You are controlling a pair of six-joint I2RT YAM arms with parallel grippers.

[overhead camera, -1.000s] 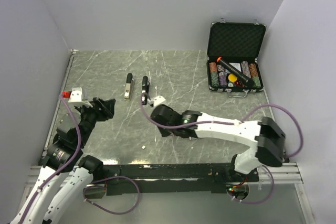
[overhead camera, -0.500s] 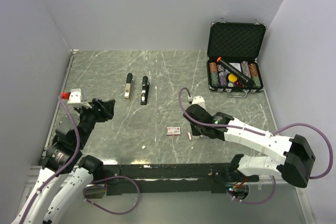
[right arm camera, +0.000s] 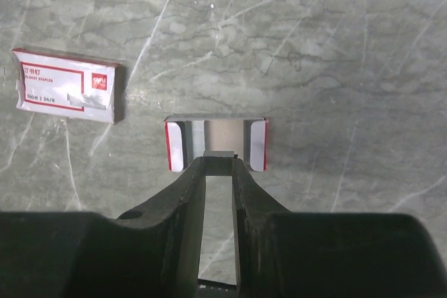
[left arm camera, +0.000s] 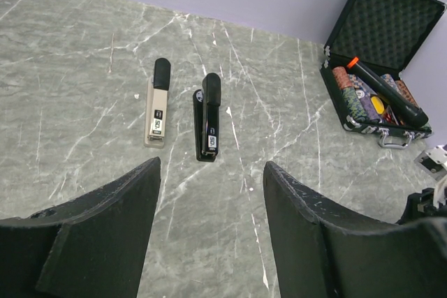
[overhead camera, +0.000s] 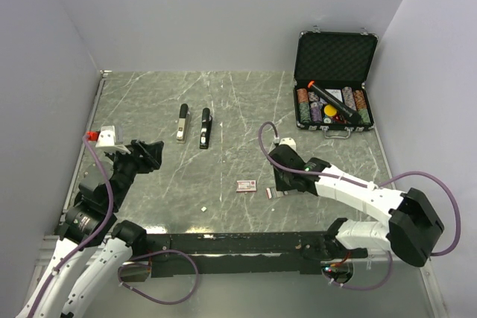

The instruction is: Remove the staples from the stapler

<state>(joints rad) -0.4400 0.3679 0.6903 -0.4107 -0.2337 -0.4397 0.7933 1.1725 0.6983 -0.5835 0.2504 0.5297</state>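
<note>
Where the right end effector (right arm camera: 218, 162) points down at the tabletop (right arm camera: 349, 47), its jaws stand narrow, closed on a short grey strip, the staples (right arm camera: 218, 153). The end of the strip shows between the fingertips. Tips and strip sit over a small open tray (right arm camera: 174, 146) with red-and-white side walls and a plain card floor. Whether the strip touches that floor cannot be told. The tray lies just right of the box (right arm camera: 66, 95), a red-and-white carton lying flat on the tabletop. The box bears a red logo patch and lines of small print, too fine to read.

The left end effector (left arm camera: 209, 169) hovers well left of the box, jaws wide, holding and touching nothing.

The stapler (left arm camera: 211, 113), black and slim, lies beyond the box and to its left, apart from both end effectors. Its two long arms rest close side by side. A small white label sits near its nearer end, the writing illegible. A beige stapler (left arm camera: 157, 106) with a black cap lies parallel, farther left of the box again. Its black-and-white label is likewise unreadable.

An open black case (left arm camera: 391, 19) stands well right of the box and beyond it, the foam-lined lid raised. It holds rows of coloured chips, and a black tube (left arm camera: 387, 95) with an orange tip lies across them. No writing shows on either.
</note>
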